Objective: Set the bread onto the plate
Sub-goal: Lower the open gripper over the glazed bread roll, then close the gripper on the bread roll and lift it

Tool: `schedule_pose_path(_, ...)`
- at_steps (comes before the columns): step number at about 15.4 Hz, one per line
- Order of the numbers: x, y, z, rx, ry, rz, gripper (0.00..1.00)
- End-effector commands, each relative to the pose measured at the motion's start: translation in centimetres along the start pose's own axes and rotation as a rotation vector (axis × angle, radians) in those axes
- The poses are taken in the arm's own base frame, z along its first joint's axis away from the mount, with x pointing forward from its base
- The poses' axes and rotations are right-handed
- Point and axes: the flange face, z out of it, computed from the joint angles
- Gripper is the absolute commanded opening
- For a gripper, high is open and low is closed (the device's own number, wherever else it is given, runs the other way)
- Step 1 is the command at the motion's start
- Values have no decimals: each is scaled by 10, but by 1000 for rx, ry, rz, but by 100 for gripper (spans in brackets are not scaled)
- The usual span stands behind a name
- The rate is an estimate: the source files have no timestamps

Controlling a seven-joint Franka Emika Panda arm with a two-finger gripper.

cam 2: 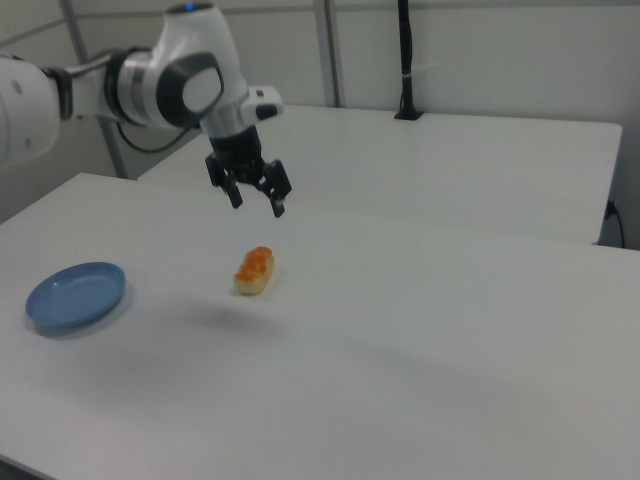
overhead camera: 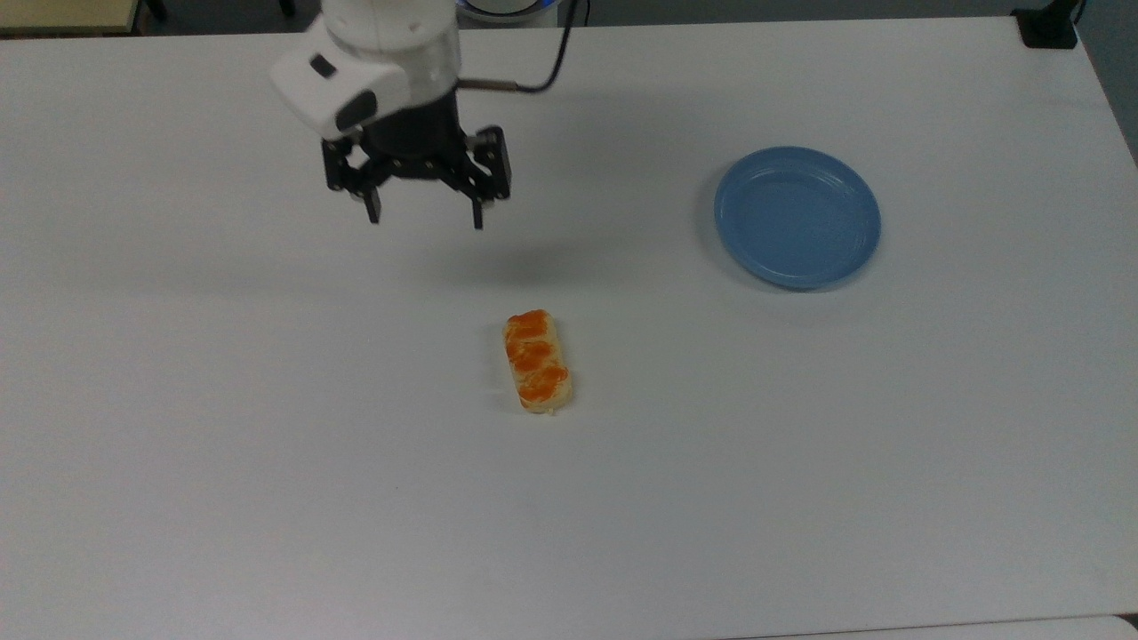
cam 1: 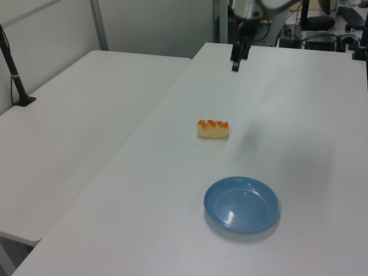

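One gripper (overhead camera: pixel 425 216), spread open and empty, above the tabletop (overhead camera: pixel 267 462). Bread (overhead camera: pixel 537 361) flat at mid-tabletop, toward 5 o'clock from the gripper in the top view, long axis near 12-to-6. Plate (overhead camera: pixel 797 217) well apart, bare, at 2 o'clock from the bread.

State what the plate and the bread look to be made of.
The plate: probably plastic, light blue and smooth, with a soft sheen and moulded rings inside its rim. The bread: pale tan, matte sides with glossy orange-brown lumps on top; whether it is real baked dough or a foam or plastic replica cannot be told.
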Motion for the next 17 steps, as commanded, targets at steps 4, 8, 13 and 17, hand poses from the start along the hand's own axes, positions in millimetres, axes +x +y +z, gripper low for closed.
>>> schedule_pose_path(4,17,-87,105,-34,-5,-9,100)
schedule_pose_path(8,16,-114,153,-63,-31,-14,100)
schedule_pose_path(13,17,-114,170,-110,-12,-24,92)
schedule_pose_path(17,12,-140,168,-120,-5,-75,46)
